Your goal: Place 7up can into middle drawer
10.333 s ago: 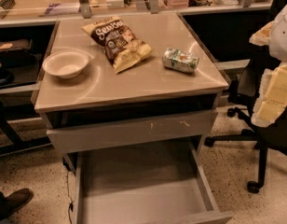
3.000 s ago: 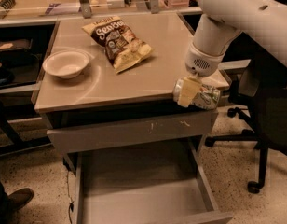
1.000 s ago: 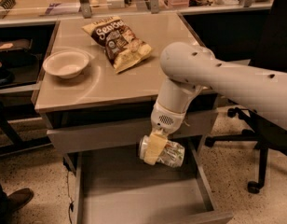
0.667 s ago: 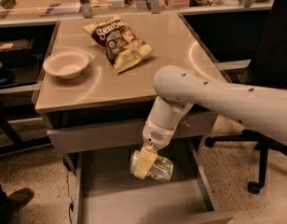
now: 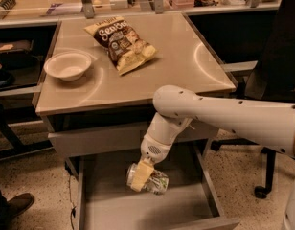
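Warm, even indoor light falls from above on the counter (image 5: pixel 181 75), leaving pale curved glare near its right edge and a fainter sheen by its front left corner. Below the front edge everything dims. The pincer (image 5: pixel 141 175), clasping the 7up can (image 5: pixel 157 181), sits low in the shadowed middle drawer (image 5: pixel 114 210).

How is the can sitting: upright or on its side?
On its side: the can lies horizontal in the hand, low over the drawer floor; whether it touches, cannot tell.
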Motion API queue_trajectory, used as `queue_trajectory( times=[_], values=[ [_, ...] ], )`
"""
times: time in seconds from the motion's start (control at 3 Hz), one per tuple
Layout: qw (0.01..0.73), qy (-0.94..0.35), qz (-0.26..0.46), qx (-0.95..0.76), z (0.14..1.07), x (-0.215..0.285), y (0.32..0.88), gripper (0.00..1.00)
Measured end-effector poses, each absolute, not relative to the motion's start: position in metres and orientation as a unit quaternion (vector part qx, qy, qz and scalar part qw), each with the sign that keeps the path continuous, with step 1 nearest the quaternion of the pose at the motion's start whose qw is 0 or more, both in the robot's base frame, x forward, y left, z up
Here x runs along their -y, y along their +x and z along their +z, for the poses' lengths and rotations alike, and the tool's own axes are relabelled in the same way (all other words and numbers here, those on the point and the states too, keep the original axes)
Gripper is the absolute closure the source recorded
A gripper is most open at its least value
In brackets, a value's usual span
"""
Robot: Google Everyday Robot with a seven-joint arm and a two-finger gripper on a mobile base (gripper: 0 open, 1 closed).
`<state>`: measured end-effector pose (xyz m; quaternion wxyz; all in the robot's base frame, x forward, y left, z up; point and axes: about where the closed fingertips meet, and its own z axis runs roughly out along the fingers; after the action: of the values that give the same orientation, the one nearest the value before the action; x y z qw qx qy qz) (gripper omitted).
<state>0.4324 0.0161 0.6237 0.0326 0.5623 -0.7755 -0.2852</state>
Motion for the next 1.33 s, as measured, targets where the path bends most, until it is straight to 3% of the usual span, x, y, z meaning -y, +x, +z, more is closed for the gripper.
queue_trajectory(
  times=[1.33],
  values=[
    [-0.033,0.414,-0.331,0.847,0.513,-0.021,0.429,1.0]
  ],
)
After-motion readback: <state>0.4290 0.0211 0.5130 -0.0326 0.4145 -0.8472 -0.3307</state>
